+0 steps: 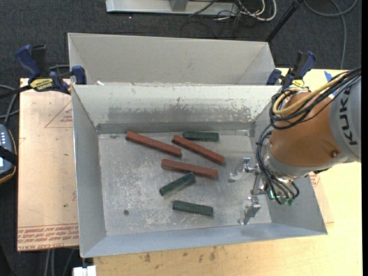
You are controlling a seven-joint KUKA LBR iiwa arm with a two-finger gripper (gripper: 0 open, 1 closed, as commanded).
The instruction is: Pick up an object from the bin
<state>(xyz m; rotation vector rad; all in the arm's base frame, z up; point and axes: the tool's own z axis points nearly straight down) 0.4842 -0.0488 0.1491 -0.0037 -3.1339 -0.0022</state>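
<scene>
My gripper [248, 190] hangs low at the right side of the bin floor, open, with nothing between its fingers. One fingertip [242, 171] points up-left and the other fingertip [250, 210] sits near the front wall. Closest to it, on its left, are a reddish-brown bar [190, 168] lying across the middle and a dark green bar [192, 208] near the front. Both lie apart from the fingers. A second dark green bar [177, 184] lies tilted between those two.
Two more reddish-brown bars [153, 144] [198, 149] and another dark green bar [201, 136] lie toward the back wall. The left part of the floor is bare metal. The arm's orange cover and cables rise over the right wall.
</scene>
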